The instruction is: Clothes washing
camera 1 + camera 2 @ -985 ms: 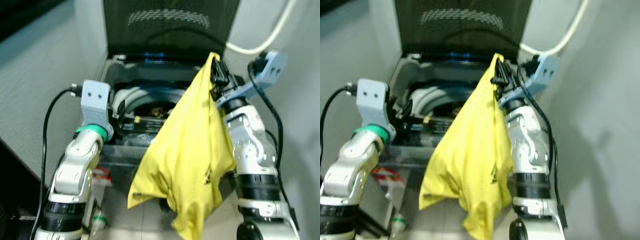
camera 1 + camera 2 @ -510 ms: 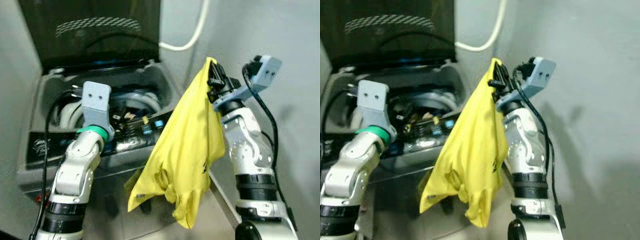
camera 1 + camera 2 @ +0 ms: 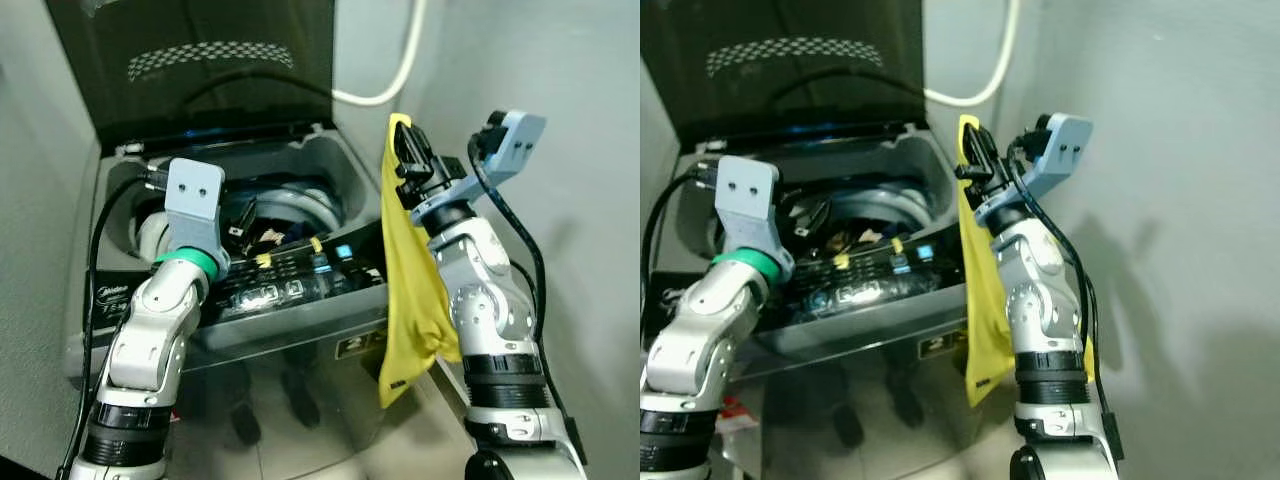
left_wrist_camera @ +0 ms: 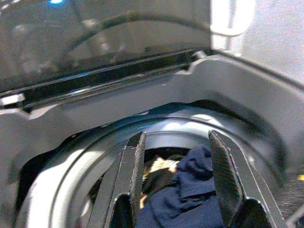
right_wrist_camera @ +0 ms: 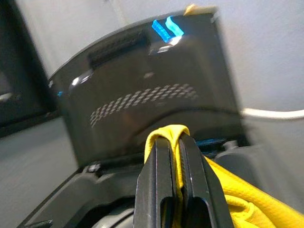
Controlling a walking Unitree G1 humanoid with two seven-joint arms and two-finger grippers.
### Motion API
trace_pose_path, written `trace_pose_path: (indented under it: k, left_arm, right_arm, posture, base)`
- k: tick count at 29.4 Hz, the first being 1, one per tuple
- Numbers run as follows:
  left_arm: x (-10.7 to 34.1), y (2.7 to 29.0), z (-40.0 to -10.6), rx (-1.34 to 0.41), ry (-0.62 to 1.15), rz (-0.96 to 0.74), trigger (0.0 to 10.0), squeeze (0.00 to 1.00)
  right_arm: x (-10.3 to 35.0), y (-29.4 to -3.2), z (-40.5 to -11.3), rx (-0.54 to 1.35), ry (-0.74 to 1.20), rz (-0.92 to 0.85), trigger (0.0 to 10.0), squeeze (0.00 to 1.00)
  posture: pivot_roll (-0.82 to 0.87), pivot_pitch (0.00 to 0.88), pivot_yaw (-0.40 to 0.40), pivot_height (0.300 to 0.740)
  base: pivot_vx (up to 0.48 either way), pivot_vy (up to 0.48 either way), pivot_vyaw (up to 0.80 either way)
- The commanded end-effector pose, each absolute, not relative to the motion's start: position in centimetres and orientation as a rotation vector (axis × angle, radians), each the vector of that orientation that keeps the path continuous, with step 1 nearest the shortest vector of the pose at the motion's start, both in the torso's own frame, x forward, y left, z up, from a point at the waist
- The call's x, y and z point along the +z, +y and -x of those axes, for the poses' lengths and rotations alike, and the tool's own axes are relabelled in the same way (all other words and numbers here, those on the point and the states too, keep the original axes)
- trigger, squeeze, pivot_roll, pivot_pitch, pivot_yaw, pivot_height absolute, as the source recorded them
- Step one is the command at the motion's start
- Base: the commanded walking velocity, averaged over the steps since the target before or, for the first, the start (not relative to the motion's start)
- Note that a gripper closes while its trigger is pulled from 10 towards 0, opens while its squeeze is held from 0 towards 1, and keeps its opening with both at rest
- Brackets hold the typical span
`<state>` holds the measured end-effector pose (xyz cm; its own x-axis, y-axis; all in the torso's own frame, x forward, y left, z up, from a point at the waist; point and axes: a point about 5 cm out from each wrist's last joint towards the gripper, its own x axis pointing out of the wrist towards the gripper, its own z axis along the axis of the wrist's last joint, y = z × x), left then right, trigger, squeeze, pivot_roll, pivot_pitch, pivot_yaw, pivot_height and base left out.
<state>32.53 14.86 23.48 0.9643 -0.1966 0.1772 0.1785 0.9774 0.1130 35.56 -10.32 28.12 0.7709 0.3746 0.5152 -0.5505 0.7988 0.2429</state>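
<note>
right gripper (image 5: 174, 142) pinching yellow garment (image 3: 410, 290), beside open washing machine (image 3: 300, 300)

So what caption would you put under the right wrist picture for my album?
Right gripper pinches a yellow garment in front of the washing machine's raised lid.

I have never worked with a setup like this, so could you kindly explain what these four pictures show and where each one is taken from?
This is a humanoid robot doing laundry. The two wide pictures come from its head, looking down at a top-loading washing machine with its lid raised. The other two come from cameras on its wrists. The right claw is shut on a yellow garment, which hangs beside the washer's right edge. The left claw is open over the drum, where dark blue clothes already lie.
</note>
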Motion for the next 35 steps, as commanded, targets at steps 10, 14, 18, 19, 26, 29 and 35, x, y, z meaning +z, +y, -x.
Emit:
trace_pose_path:
  k: [10, 14, 18, 19, 26, 29, 35]
  left_arm:
    - [23.4, 15.7, -32.6, -0.147, -0.178, -0.109, 10.0, 0.00]
    - [23.2, 15.9, -32.0, -0.122, -0.177, -0.107, 10.0, 0.00]
    - [22.9, 16.4, -31.3, -0.084, -0.175, -0.104, 10.0, 0.00]
    - [22.8, 16.5, -31.1, -0.076, -0.174, -0.106, 10.0, 0.00]
    - [22.8, 16.8, -31.0, -0.065, -0.174, -0.115, 10.0, 0.00]
    - [22.8, 16.6, -31.1, -0.086, -0.169, -0.126, 10.0, 0.00]
    - [22.9, 15.9, -31.2, -0.134, -0.163, -0.133, 10.0, 0.00]
  right_arm:
    - [41.8, -5.4, -37.4, 0.789, -0.688, -0.181, 10.0, 0.00]
    - [50.3, -5.9, -35.3, 0.752, -0.839, -0.397, 10.0, 0.00]
    - [53.0, -7.2, -34.5, 0.731, -0.869, -0.621, 10.0, 0.00]
    - [52.7, -7.1, -34.8, 0.711, -0.851, -0.614, 10.0, 0.00]
    - [48.7, -5.8, -37.1, 0.678, -0.724, -0.517, 10.0, 0.00]
    - [40.9, -3.1, -39.7, 0.675, -0.458, -0.274, 10.0, 0.00]
    - [33.3, -0.9, -40.5, 0.726, -0.212, 0.116, 10.0, 0.00]
  posture:
    - [0.16, 0.029, 0.042, 0.740]
    - [0.18, 0.043, 0.001, 0.740]
    - [0.20, 0.055, -0.038, 0.740]
    - [0.20, 0.055, -0.038, 0.740]
    - [0.20, 0.055, -0.044, 0.740]
    - [0.20, 0.053, -0.027, 0.740]
    - [0.19, 0.052, -0.012, 0.740]
  base:
    - [0.000, 0.000, 0.00]
    - [0.000, 0.000, 0.00]
    - [0.000, 0.000, 0.00]
    - [0.000, 0.000, 0.00]
    - [0.000, 0.000, 0.00]
    - [0.000, 0.000, 0.00]
    - [0.000, 0.000, 0.00]
